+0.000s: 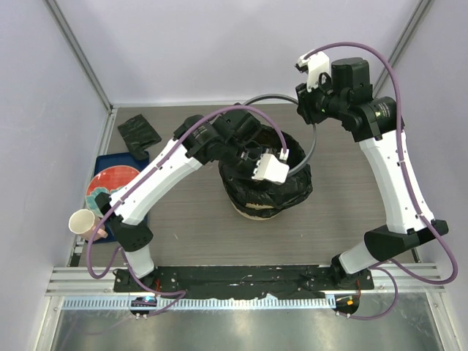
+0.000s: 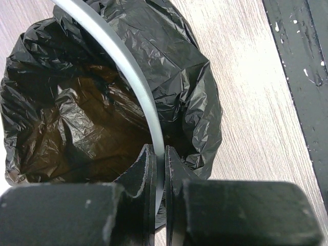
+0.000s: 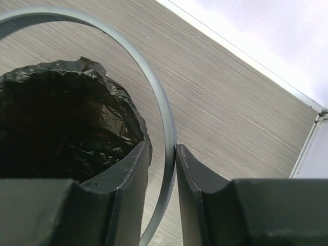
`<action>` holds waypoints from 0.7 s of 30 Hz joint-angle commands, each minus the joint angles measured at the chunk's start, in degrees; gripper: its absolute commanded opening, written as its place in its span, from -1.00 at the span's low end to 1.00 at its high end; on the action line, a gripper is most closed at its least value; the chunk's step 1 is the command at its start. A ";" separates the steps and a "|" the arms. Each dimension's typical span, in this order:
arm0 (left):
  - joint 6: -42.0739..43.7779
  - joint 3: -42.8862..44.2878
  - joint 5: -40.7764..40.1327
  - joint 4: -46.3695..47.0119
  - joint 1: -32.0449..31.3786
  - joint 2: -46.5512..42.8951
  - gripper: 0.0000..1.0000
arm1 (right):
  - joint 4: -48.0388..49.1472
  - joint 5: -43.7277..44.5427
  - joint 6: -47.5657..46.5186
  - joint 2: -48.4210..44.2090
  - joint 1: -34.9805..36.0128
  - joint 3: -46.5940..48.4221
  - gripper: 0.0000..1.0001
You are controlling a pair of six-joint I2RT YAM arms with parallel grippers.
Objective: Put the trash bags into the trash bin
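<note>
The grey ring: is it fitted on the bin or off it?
Off: the ring sits offset from the bin, with the left tool shut on it.

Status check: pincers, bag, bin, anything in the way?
Left pincer shut on grey ring. Right pincer straddles ring, grip unclear. Trash bag lines trash bin; ring not seated.

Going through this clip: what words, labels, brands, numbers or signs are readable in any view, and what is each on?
None can be read in any view.
The trash bin: only a cream strip shows below the black trash bag, with no lettering visible.
The grey ring, plate and cup: no text on them.
</note>
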 commanded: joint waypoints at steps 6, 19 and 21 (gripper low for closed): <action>0.01 1.06 -0.30 -16.86 -0.30 -1.89 -1.00 | 2.03 9.34 -4.64 -0.32 1.15 -1.72 -0.29; -2.34 2.98 -1.62 -16.16 0.05 -1.36 -0.61 | 3.87 9.96 -3.68 -0.76 1.15 -2.86 -0.99; -5.51 4.13 -1.36 -12.58 1.19 -1.71 -0.08 | 3.61 9.43 -2.89 -1.02 1.15 -3.39 -0.99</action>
